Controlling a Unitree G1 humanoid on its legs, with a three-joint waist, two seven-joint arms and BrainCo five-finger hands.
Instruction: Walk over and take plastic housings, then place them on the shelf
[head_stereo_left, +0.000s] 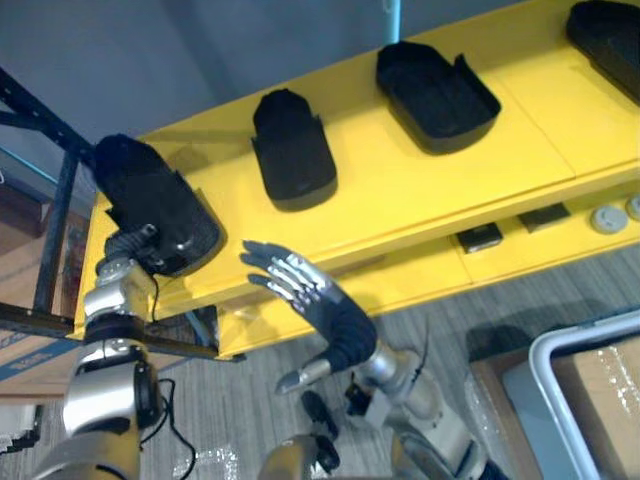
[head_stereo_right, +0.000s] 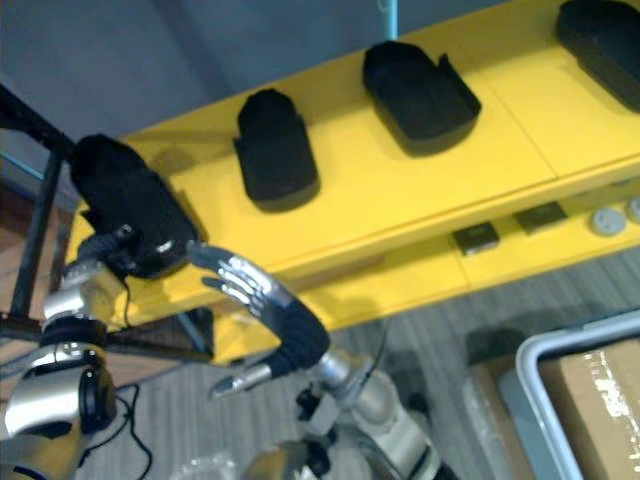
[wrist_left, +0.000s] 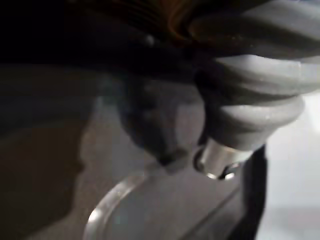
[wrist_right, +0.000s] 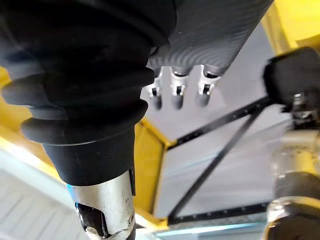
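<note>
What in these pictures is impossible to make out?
1. Left hand: its hold on the leftmost housing is hidden behind that housing in both eye views.
2. Far-right housing: cut off by the eye views' upper right edge.
3. Small round parts on the lower ledge: too small to identify in the eye views.

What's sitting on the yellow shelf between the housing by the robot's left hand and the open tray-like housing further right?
One more black housing, resting on the yellow shelf apart from both; both eye views show it.
</note>
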